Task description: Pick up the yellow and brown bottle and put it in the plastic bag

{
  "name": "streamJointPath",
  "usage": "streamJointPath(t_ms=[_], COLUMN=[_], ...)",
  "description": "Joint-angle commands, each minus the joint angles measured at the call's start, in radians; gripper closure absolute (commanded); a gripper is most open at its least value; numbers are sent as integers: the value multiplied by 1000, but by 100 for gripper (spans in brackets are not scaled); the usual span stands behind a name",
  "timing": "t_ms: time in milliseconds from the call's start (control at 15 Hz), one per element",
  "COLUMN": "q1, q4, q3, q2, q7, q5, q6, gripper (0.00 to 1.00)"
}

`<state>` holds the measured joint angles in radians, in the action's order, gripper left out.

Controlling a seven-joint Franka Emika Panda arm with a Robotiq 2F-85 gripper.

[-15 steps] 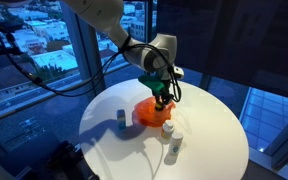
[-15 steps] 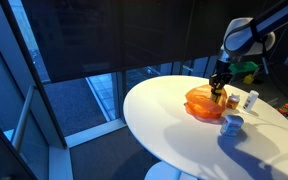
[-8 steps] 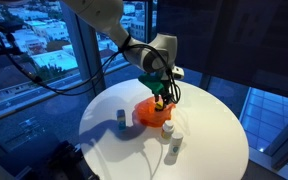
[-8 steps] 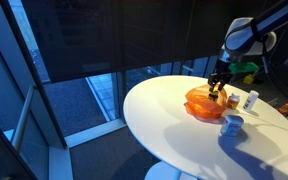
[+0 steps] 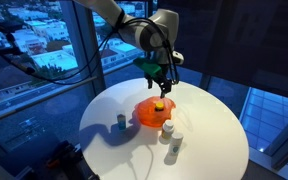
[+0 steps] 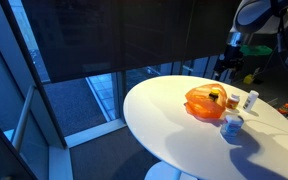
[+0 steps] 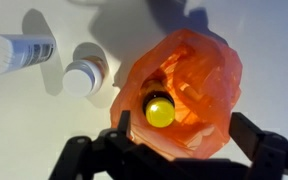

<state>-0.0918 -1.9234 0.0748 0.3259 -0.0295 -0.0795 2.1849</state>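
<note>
Bottle (image 7: 160,108) is standing upright inside the orange bag (image 7: 209,70), directly beneath the gripper (image 7: 174,155), whose jaws are hanging apart and empty.

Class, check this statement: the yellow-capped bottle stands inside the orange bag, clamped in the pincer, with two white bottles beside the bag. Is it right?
Not clamped. In an exterior view the pincer hangs open above the orange bag, apart from the yellow-capped bottle standing inside it; two white bottles are beside the bag.
</note>
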Motion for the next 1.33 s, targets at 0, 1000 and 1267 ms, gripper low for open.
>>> streamJointPath(t_ms=[0,1000,1267], q1=[-7,5,5], q4=[-6,-5,-7], q3=[2,11,11], q2=[-92,-317,-316], q7=[11,-13,-12], q5=[0,101,101], q6=[-158,-352,-352], gripper=[0,0,0])
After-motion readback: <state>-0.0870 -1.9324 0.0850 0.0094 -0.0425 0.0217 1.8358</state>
